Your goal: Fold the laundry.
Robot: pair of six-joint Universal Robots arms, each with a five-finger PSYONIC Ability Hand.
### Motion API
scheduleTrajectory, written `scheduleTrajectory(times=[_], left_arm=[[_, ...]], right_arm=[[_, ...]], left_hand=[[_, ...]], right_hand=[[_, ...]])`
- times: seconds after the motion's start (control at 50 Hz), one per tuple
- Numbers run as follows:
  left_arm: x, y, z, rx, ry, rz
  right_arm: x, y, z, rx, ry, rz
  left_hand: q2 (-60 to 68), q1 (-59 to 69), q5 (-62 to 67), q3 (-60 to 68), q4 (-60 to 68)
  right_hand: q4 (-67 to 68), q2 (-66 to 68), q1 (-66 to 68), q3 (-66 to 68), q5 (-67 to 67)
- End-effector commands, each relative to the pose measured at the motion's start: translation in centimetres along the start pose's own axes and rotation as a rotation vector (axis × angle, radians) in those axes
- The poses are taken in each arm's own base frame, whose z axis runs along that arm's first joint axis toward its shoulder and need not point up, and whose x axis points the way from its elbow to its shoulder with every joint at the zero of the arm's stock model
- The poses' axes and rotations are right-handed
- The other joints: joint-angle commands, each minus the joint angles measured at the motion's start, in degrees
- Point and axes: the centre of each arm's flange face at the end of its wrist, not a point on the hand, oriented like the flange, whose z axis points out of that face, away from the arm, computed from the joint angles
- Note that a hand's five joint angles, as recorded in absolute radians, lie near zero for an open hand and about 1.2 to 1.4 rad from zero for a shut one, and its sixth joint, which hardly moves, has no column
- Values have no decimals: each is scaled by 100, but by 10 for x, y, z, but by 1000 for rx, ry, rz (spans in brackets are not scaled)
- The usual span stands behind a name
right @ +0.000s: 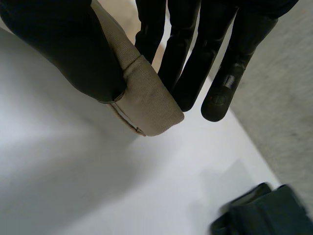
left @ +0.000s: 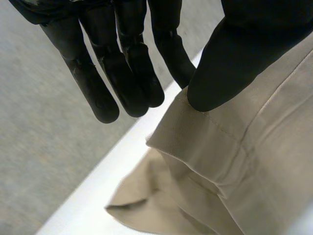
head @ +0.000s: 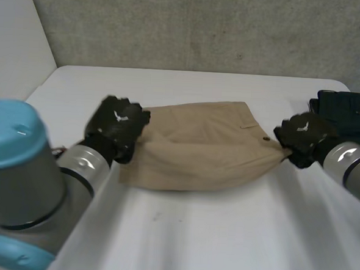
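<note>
Held up over tabletop (head: 210, 235): tan shorts (head: 197, 145), at its middle
Left hand (head: 116, 126): thumb and a finger pinch the hem at the shorts' left end
Right hand (head: 302, 138): thumb and fingers clamp the waistband corner
Tabletop's far right corner: dark folded garment (head: 348, 108)

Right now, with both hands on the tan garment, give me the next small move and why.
Probably lower both hands, still apart, to lay the tan garment out on the table: each hand pinches one end, and it hangs stretched between them above the table.
</note>
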Motion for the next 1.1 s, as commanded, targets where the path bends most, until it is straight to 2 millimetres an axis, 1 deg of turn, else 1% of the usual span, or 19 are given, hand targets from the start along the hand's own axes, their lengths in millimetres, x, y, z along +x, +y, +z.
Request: scheduleTrajectory(times=[0.02,0.14,0.18,0.26,0.32,0.34,0.42,0.48,0.52,0.56,0.58,0.64,0.68,0.74,0.78,0.8,0.88,1.0,1.1], left_arm=[[-24,-40,-32,40,-19,0],[-29,-46,-45,-5,0,3],[-29,-44,-46,-20,9,5],[-28,-34,-44,-58,15,4],[-29,-20,-36,-94,8,0],[-27,-8,-24,-122,6,-5],[-21,20,8,-156,-6,-8],[-17,28,21,-154,-8,-10],[-13,33,31,-149,-4,-7],[-11,35,35,-153,1,-6],[-8,39,36,-164,7,-5],[-5,40,34,-166,15,-5],[-5,35,27,-161,15,-7],[-8,26,7,-133,13,-8],[-8,25,-3,-130,13,-8],[-7,26,-10,-128,16,-5],[-2,33,-21,-137,28,-12],[6,46,-23,-170,76,-38],[21,67,-13,-229,152,-68]], right_arm=[[26,-55,-46,15,23,7],[29,-78,-74,6,8,8],[28,-79,-79,-9,-1,9],[22,-74,-78,-30,-28,26],[13,-66,-73,-52,-65,49],[5,-59,-65,-70,-95,70],[-11,-40,-36,-104,-121,123],[-16,-27,-19,-145,-80,119],[-18,-23,-12,-164,-57,110],[-24,-21,-6,-176,-34,95],[-25,-20,-5,-180,-26,94],[-27,-18,-2,-174,-8,89],[-29,-18,-2,-169,-8,89],[-32,-15,-3,-174,-16,93],[-34,-13,-4,-177,-20,94],[-36,-12,-4,-177,-24,93],[-38,-9,-4,-177,-22,94],[-41,-6,-5,-179,-26,95],[-46,-3,-7,-191,-42,99]], left_hand=[[1164,1428,1378,1197,1136],[1164,1428,1378,1197,1136],[1164,1428,1378,1197,1136],[1164,1428,1378,1197,1136],[1164,1428,1378,1197,1136],[1164,1428,1378,1197,1136],[1164,1428,1378,1197,1136],[1164,1428,1378,1197,1136],[131,394,345,163,102],[-1751,-1487,-1536,-1718,-1779],[-3226,-2962,-3012,-3193,-3254],[-3895,-3632,-3681,-3863,-3924],[-4031,-3768,-3817,-3999,-4060],[-3914,-3651,-3700,-3882,-3943],[-3763,-3500,-3549,-3731,-3792],[-3563,-3299,-3348,-3530,-3591],[-3075,-2811,-2860,-3042,-3103],[-2249,-1986,-2035,-2217,-2278],[-2483,-2219,-2268,-2450,-2511]], right_hand=[[1198,1284,2545,1241,1378],[1198,1284,2545,1241,1378],[1198,1284,2545,1241,1378],[1198,1284,2545,1241,1378],[1198,1284,2545,1241,1378],[1198,1284,2545,1241,1378],[1198,1284,2545,1241,1378],[1198,1284,2545,1241,1378],[1198,1284,2545,1241,1378],[1198,1284,2545,1241,1378],[1198,1284,2545,1241,1378],[1198,1284,2545,1241,1378],[1198,1284,2545,1241,1378],[1198,1284,2545,1241,1378],[1198,1284,2545,1241,1378],[1198,1284,2545,1241,1378],[1198,1284,2545,1241,1378],[1198,1284,2545,1241,1378],[1198,1284,2545,1241,1378]])
